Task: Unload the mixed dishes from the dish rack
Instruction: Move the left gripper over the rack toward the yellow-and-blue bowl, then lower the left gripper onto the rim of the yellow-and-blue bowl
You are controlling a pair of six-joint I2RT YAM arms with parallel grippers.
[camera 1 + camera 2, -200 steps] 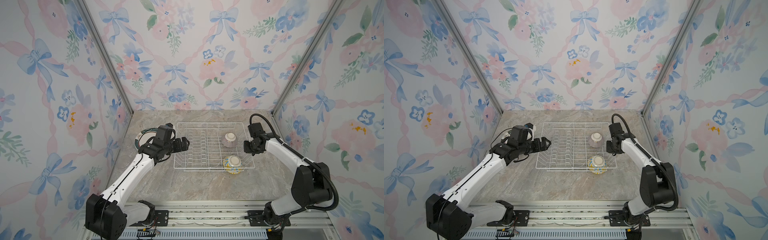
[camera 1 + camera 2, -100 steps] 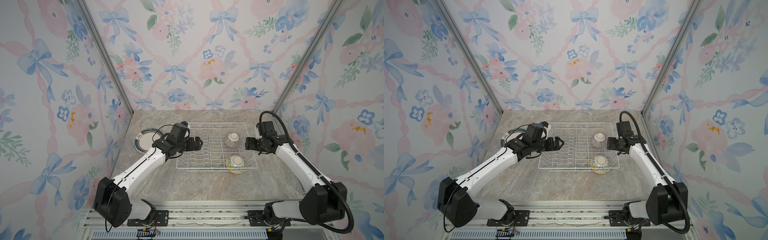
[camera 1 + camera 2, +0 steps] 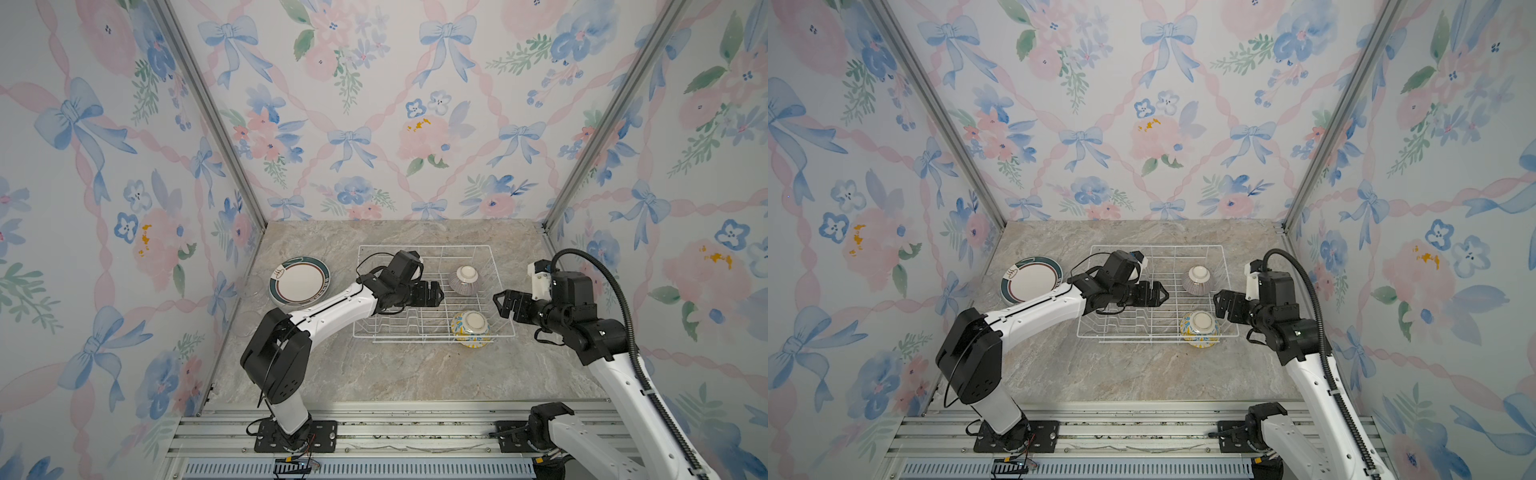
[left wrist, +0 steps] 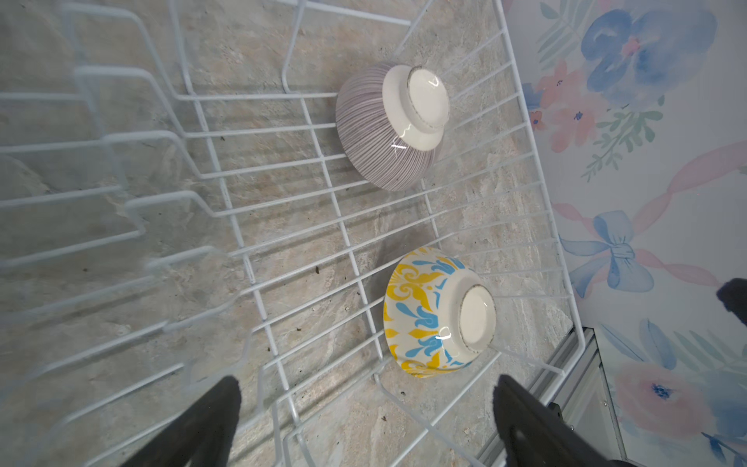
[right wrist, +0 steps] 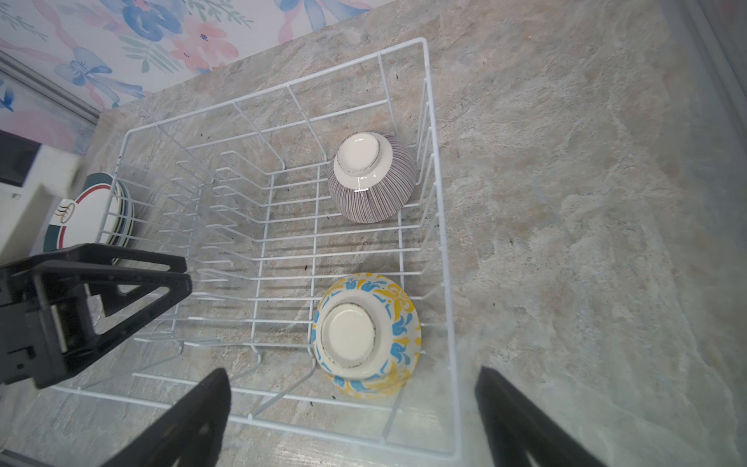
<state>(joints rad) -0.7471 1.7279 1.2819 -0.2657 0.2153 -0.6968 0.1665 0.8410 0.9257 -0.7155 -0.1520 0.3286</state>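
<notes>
- Ceramic and glazed, so slippery, rigid and breakable: the purple-striped bowl (image 3: pixel 464 281) and the yellow-blue bowl (image 3: pixel 471 328) sit upside down in the dish rack (image 3: pixel 457 246), at its right-arm end.
- Raised foot rings look like the surest hold.
- Both arms' jaws stand wide and empty.

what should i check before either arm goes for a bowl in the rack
1. Left gripper open and empty, over the dish rack: ok.
2. Right gripper open and empty, at the rack's right side: ok.
3. Purple-striped bowl upside down in the rack, nothing touching it: ok.
4. Yellow-blue bowl upside down in the rack's near right corner; finger room between it and the rack wall: cannot tell.
5. The two grippers apart from each other: ok.
6. Bare table in front of the rack for setting down: ok.
</notes>
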